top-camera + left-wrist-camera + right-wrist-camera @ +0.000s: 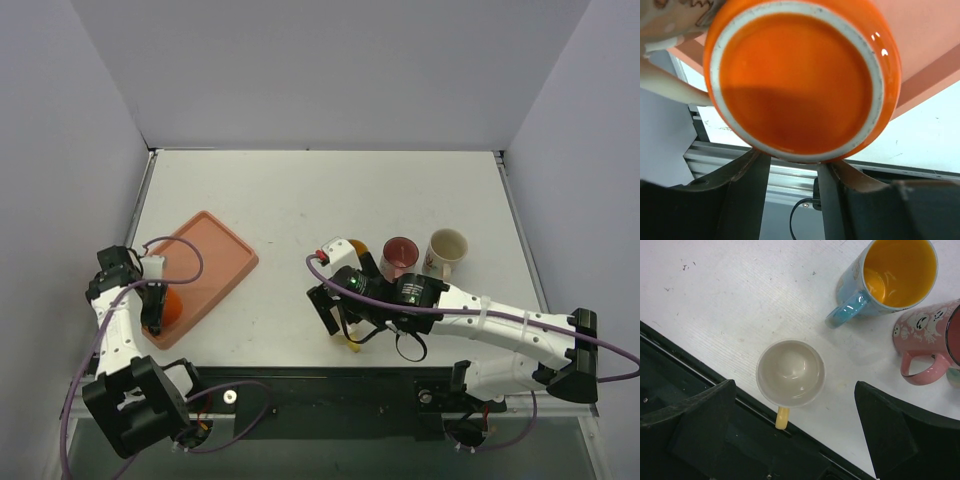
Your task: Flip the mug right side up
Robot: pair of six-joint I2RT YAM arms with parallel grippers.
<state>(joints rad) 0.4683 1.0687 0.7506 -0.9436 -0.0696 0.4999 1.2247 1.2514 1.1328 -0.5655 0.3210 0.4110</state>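
The mug [800, 75] is orange and turned so that its ringed base faces the left wrist camera. In the top view the mug [170, 308] sits at the near corner of the orange tray [215, 255]. My left gripper [152, 300] is right at it. In the left wrist view my left gripper [794, 165] has its jaws partly closed under the mug's edge, and the mug hides the fingertips. My right gripper [795, 387] is open wide, hovering over an upright cream mug [790, 372] with a yellow handle at the table's near edge.
A blue mug [890, 280] with a yellow inside and a pink mug [925, 335] stand upright beside the right gripper [340, 315]. A white mug [446, 250] stands further right. The black front rail [700, 405] runs just below the cream mug.
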